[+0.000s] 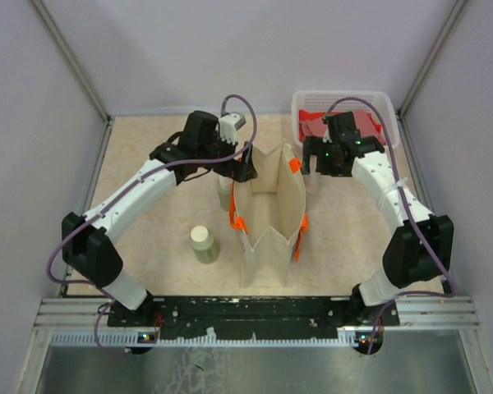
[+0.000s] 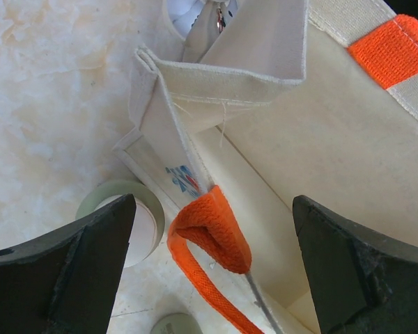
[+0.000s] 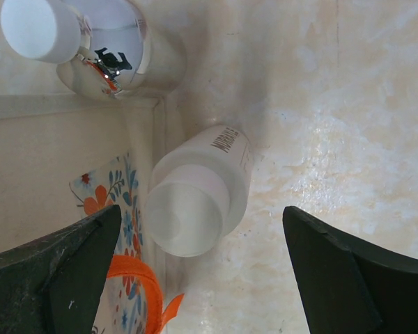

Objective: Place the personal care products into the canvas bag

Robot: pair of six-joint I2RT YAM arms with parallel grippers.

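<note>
The beige canvas bag (image 1: pixel 268 215) with orange handles stands open in the middle of the table. My left gripper (image 1: pixel 245 170) is open above the bag's far left corner; in the left wrist view (image 2: pixel 212 278) it straddles an orange handle (image 2: pixel 214 229) and the bag wall (image 2: pixel 299 139). A sage-green bottle with a cream cap (image 2: pixel 131 221) stands just outside the bag. Another green bottle (image 1: pixel 204 244) stands further left. My right gripper (image 3: pixel 202 275) is open and empty over a cream bottle (image 3: pixel 203 191) beside the bag's right wall (image 3: pixel 49 153). A clear shiny bottle with a white cap (image 3: pixel 104 49) stands nearby.
A white lattice basket (image 1: pixel 378 103) with a red cloth (image 1: pixel 363 121) stands at the back right, just behind my right arm. A third cap (image 2: pixel 173 325) shows at the bottom edge of the left wrist view. Grey walls close the table on three sides.
</note>
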